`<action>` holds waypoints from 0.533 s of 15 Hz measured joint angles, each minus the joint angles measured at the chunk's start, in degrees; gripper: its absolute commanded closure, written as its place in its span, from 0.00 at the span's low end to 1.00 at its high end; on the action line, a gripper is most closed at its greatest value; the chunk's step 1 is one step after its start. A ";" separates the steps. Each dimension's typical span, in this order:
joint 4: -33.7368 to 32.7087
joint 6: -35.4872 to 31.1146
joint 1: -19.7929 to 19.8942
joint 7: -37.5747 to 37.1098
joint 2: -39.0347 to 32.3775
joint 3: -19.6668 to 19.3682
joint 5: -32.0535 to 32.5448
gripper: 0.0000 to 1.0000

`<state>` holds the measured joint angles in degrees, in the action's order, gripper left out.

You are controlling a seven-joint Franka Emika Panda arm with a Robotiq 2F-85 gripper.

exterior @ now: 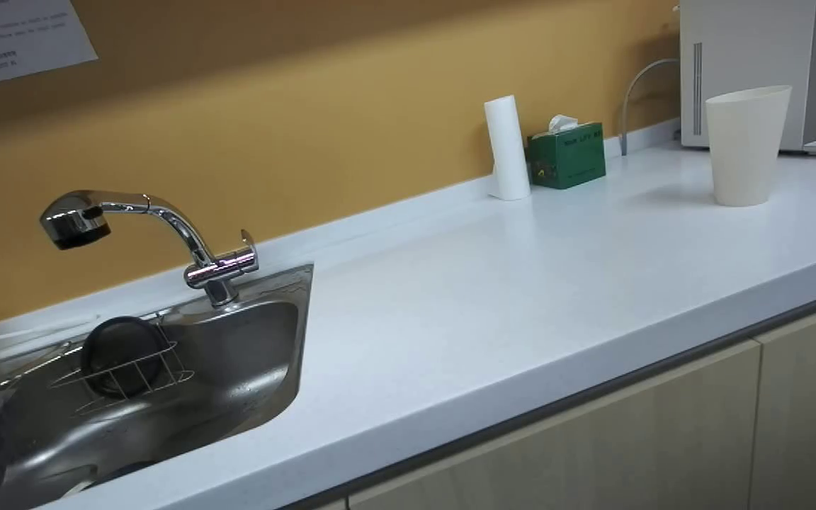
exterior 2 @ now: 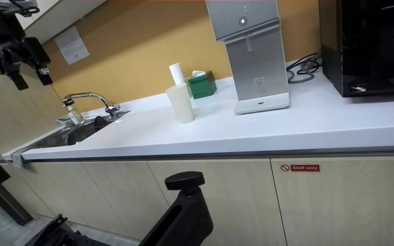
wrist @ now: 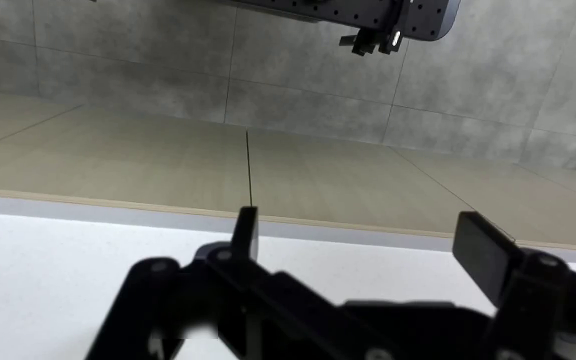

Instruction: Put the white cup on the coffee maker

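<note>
While the white cup stands upright on the surface, left of the coffee maker and apart from it, your gripper hangs high on the left, spread wide and holding nothing. From its smooth, plain wall you can expect the cup to be light, probably paper or plastic, a little slippery, and likelier to dent than to shatter; you cannot tell whether anything is inside. Take it around mid-height, across opposite sides, and close softly: since it widens toward the rim, it should resist sliding down through your grip, while the rim itself may buckle. If you come in low from the left, mind the faucet. The white cylinder and the green box stand on the far side of the cup, so don't reach past it, and watch the front edge on the near side. To the right, a gap gives you room to carry toward the white foot, though the nozzle above it may limit height.
</note>
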<state>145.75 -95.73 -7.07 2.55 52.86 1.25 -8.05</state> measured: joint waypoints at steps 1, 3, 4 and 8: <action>0.05 -0.61 0.32 0.00 -0.08 0.29 0.21 0.00; 0.61 -3.66 1.36 -0.15 -0.44 1.39 1.10 0.00; 1.18 -5.81 2.01 -0.30 -0.80 2.13 1.83 0.00; 5.63 -21.03 5.21 -4.24 -3.04 5.99 4.89 0.00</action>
<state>151.38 -116.76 -1.86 -1.69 49.82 7.25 -3.15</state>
